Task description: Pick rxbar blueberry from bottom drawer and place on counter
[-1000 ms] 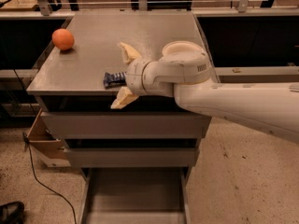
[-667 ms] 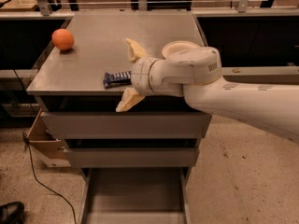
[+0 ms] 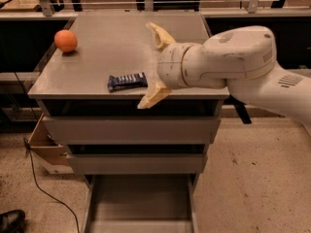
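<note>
Two fingers spread wide and gripping nothing: the gripper (image 3: 144, 66) hangs over the front of the counter (image 3: 112, 42). One finger points up and back, the other pokes out past the front edge. Just left of it the bar (image 3: 127, 81) lies flat on the counter near that edge, its right end close by the lower finger. Those two are apart, not touching.

So we'd call the job pretty much done, since the bar is out of the bottom drawer (image 3: 138, 203) and resting on top. What's left, as we see it, is pulling the arm (image 3: 243, 67) clear. The drawer stands pulled out, with nothing showing on the part of its floor we can see. The orange (image 3: 65, 41) sits well apart, back left.

Hidden stuff: the arm covers the counter's right front corner, and the drawer's front end is cut off at the bottom. The arm also runs out on the right, so we see no base.
</note>
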`<state>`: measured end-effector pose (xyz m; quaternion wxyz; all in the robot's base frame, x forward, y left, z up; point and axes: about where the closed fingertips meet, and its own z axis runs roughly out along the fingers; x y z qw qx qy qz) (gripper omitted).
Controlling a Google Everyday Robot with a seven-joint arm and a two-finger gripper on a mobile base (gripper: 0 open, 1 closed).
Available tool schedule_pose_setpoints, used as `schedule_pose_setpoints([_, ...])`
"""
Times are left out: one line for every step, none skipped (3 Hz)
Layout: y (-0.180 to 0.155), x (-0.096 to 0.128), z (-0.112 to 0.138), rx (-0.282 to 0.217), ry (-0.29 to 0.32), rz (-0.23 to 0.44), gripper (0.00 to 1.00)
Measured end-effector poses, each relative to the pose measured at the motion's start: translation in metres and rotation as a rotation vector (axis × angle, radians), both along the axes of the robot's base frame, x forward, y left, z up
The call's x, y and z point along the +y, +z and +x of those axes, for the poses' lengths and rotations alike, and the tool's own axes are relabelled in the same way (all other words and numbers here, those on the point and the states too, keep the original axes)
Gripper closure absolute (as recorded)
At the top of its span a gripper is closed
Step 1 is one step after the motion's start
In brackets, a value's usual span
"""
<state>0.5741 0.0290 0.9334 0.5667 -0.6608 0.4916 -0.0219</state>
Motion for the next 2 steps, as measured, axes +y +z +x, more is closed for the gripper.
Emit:
schedule_pose_setpoints([0.017,-0.048,0.010,-0.022,-0.081,-0.037,0.00])
schedule_pose_setpoints([0.019,-0.099,0.028,-0.022,-0.187,-0.048,0.00])
